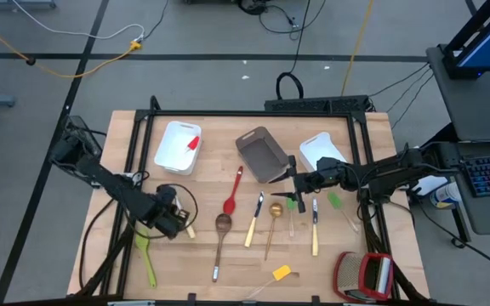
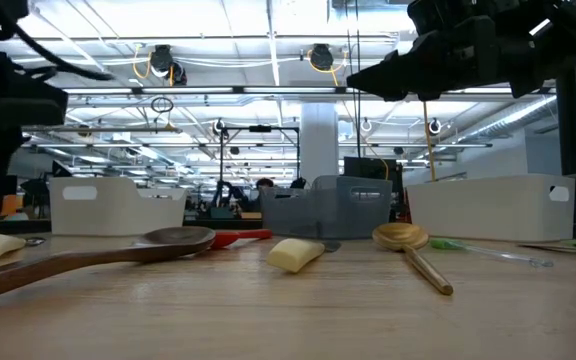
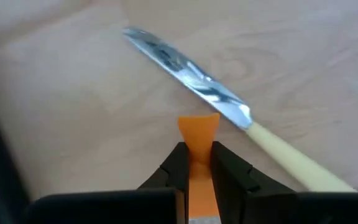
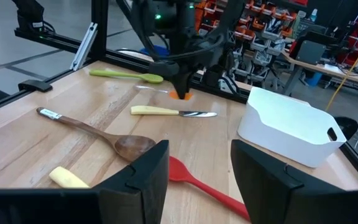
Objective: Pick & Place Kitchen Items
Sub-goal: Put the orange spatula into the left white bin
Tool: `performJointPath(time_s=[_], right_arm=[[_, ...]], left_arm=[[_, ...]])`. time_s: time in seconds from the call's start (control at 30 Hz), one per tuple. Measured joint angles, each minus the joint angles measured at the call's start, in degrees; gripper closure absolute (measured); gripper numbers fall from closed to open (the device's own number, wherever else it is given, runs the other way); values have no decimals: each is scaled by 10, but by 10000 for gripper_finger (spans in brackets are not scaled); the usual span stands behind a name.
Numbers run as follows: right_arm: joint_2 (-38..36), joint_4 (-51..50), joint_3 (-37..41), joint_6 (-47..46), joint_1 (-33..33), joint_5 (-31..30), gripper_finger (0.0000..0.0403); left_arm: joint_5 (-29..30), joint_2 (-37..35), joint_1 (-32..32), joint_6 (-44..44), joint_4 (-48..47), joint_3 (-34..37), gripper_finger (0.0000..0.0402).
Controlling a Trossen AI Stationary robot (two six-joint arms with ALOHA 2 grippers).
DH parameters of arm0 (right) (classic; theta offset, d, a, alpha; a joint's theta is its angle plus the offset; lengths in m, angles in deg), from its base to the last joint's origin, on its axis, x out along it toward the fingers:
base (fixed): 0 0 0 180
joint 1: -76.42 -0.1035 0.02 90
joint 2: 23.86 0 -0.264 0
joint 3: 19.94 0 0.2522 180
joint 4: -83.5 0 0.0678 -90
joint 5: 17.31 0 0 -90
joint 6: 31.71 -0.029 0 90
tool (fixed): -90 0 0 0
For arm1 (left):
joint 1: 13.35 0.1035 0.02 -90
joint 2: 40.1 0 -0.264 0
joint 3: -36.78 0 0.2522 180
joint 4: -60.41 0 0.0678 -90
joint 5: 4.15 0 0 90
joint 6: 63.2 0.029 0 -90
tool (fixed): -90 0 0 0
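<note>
At about eight o'clock on the wooden table [image 1: 228,263], the left gripper [image 3: 197,163] has its dark fingers nearly shut on the flat orange spatula [image 3: 198,134]. Just beside it lies the pale-handled steel knife [image 3: 229,109]. Best lift straight up, I judge, so the knife stays undisturbed. Near three o'clock the right gripper [image 4: 197,168] hangs open, holding nothing

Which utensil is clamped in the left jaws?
The orange spatula, pinched in the left gripper with its jaws closed on it; the pale-handled knife beside it lies free on the table.
</note>
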Motion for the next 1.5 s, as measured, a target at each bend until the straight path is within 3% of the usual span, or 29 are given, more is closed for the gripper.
performJointPath(time_s=[0.37,0.57,0.8,1.07,1.27,1.5], right_arm=[[0,0,0,2,0,0,238],[0,2,0,2,0,0,238],[0,4,0,2,0,-2,238],[0,16,0,2,0,-2,238],[0,15,0,-2,0,-2,238],[0,15,0,-2,0,-2,238]], left_arm=[[127,-142,129,203,-30,-1,365],[171,-211,214,366,26,-2,365],[173,-263,309,579,164,-2,365],[171,-272,424,816,310,-3,365],[139,-272,513,896,371,-3,365],[126,-272,589,930,384,-3,364]])
